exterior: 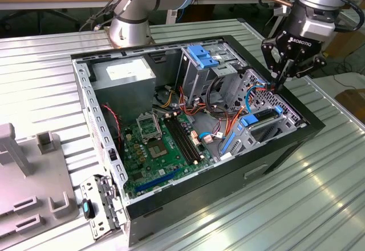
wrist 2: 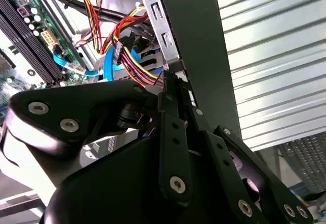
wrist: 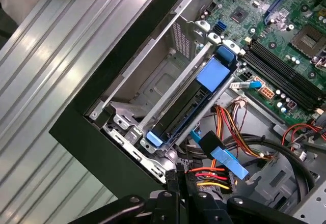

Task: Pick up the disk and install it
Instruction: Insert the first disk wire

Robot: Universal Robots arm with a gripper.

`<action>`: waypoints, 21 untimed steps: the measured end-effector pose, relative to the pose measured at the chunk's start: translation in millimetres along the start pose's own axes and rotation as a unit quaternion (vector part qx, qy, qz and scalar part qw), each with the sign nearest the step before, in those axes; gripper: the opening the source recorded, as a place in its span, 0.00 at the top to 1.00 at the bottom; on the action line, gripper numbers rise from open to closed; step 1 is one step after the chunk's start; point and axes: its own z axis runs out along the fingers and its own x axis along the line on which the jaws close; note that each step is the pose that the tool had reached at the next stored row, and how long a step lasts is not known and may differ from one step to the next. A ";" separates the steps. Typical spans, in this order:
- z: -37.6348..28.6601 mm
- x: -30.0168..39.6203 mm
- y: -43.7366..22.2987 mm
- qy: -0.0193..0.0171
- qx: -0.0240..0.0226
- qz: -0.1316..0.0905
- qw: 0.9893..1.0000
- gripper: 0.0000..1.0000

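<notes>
The disk (wrist: 191, 99) sits seated in the metal drive bay (wrist: 153, 76) at the corner of the open computer case (exterior: 285, 142), its blue carrier rail showing. The pincer (exterior: 283, 80) hangs just above the case's wall beside the bay, fingers drawn together, gripping coloured wires. The case rests on the ribbed desk (exterior: 319, 205).
</notes>
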 end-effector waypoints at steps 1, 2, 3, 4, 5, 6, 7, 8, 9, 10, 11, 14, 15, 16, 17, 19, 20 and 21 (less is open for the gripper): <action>0.6 -0.1 0.0 -0.001 -0.001 0.010 1.000 0.84; 1.1 -0.1 0.0 -0.001 -0.002 0.018 1.000 0.84; 1.6 -0.1 0.0 -0.001 -0.003 0.024 1.000 0.84; 1.9 -0.2 0.0 -0.002 -0.003 0.027 1.000 0.84; 2.3 -0.2 0.0 -0.002 -0.004 0.030 1.000 0.84; 2.6 -0.3 0.3 -0.002 -0.004 0.035 0.999 0.84; 2.9 -0.9 1.0 -0.002 -0.005 0.037 0.999 0.84; 3.0 -1.4 1.6 -0.002 -0.005 0.038 0.999 0.84; 3.2 -2.2 2.6 -0.002 -0.005 0.041 0.999 0.84; 3.5 -2.5 2.8 -0.002 -0.006 0.042 0.999 0.84; 3.9 -2.7 3.0 -0.002 -0.006 0.043 0.999 0.84; 6.2 -1.7 1.3 -0.002 -0.008 0.052 0.999 0.84; 7.0 -1.4 0.7 -0.002 -0.008 0.055 0.998 0.84; 8.0 -1.5 0.7 -0.003 -0.009 0.064 0.998 0.84; 8.7 -1.6 0.6 -0.003 -0.010 0.073 0.997 0.84; 10.0 -1.8 0.5 -0.004 -0.013 0.091 0.996 0.84; 10.7 -1.9 0.5 -0.005 -0.014 0.102 0.995 0.84; 11.9 -2.1 0.5 -0.006 -0.016 0.114 0.993 0.84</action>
